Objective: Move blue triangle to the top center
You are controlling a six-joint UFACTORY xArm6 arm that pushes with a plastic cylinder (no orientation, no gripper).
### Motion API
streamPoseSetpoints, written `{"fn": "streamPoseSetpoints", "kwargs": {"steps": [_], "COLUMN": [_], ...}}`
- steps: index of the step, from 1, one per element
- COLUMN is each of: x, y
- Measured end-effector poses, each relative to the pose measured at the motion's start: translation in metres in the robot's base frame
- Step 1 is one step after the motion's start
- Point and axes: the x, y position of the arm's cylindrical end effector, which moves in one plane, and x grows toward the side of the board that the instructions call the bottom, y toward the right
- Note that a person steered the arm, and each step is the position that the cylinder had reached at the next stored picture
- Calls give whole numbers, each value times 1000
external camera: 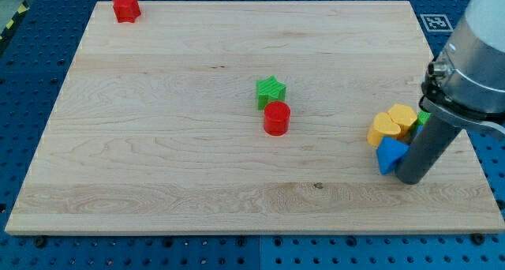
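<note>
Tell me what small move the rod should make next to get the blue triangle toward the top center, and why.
Probably a short push toward the view's upper left. My tip sits against the blue triangle on its right side, near the board's lower right. Two yellow blocks touch the triangle just above, so they may get carried along.

A: Board first. Pale wooden board (197, 104), visible grain lines, smooth, low sheen, a few small dark knots.

B: Blocks? Red plastic cylinder block (277, 118), green plastic star block (270, 89), red plastic star-like block (125, 7): all solid colour, smooth, slight gloss on top faces.

A: Same look for the blue plastic triangle block (388, 155) and two yellow plastic blocks (394, 122), shapes unclear. Green sliver behind them, too hidden to judge.

B: Dark grey rod (426, 151), matt, smooth; its end is my tip (411, 180). Light grey arm housing (481, 49) above, satin.

A: Blue perforated base plate (24, 73) under the board, matt, looks like painted metal.
</note>
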Motion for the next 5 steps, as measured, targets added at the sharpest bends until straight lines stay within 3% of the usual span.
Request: {"fn": "streamPoseSetpoints", "kwargs": {"steps": [4,5], "x": [-33,-16], "y": [-4,-18]}}
